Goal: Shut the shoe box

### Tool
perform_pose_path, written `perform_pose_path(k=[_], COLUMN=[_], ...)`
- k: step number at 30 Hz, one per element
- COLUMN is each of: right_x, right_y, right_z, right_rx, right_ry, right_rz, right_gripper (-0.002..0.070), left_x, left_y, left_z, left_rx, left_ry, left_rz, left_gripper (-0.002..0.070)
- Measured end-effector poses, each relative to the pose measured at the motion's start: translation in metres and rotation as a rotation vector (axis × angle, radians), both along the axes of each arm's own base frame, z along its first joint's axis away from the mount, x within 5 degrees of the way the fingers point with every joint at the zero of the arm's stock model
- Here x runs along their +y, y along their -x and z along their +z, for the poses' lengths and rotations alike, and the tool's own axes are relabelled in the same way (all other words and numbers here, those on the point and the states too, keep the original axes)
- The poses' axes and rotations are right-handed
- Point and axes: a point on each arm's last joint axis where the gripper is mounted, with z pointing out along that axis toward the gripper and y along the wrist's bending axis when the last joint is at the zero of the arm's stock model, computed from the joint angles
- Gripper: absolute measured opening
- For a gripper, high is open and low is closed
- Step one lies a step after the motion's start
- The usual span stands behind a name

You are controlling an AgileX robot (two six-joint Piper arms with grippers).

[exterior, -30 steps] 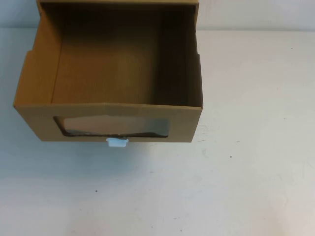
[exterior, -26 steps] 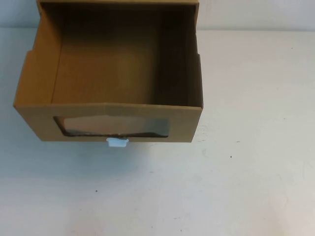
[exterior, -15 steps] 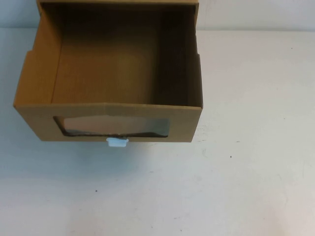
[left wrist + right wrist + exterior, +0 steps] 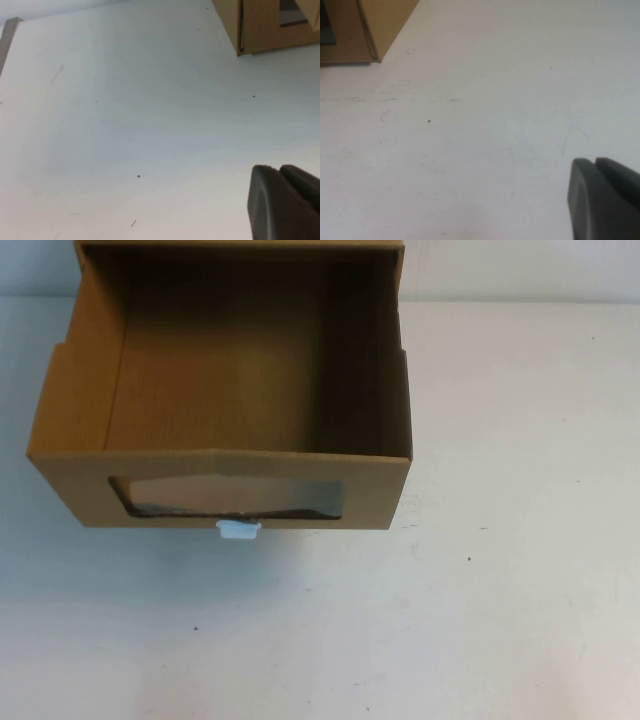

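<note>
High view overhead, wrist views low, sharing shoe box (image 4: 220,420)

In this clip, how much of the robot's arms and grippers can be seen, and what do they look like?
Very little. Neither arm appears in the high view, which shows only the shoe box on the white table. Each wrist view shows just a dark grey, matte, round-edged piece of its gripper in one corner: left gripper, right gripper. No cables or markings show.

From above I see the box (image 4: 225,410) pulled open on the white table (image 4: 500,540), its brown inside bare. Its front faces me, with a wide window (image 4: 228,497) and a small white tab (image 4: 238,530) just below. Neither of my grippers shows here.
</note>
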Motion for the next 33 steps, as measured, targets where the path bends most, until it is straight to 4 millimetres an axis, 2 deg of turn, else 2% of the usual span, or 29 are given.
perform_pose_path(k=[19,24,29,33], right_x=[0.0,0.0,0.0,0.0], right_y=[0.0,0.0,0.0,0.0], right_z=[0.0,0.0,0.0,0.0], right_rx=[0.0,0.0,0.0,0.0], right_ry=[-0.002,-0.002,-0.002,-0.002], right_rz=[0.0,0.0,0.0,0.0], right_gripper=[-0.0013,-0.0013,-0.0013,-0.0013], left_x=[0.0,0.0,-0.003,-0.003], left_y=[0.0,-0.001,-0.002,-0.003], left_z=[0.0,0.002,0.01,0.019], left_rx=[-0.002,-0.02,-0.087,-0.181], left_ry=[0.046,0.199,0.565,0.681], left_rz=[0.014,0.052,0.103,0.095], left_gripper=[-0.0005,-0.0005,-0.0005,-0.0005])
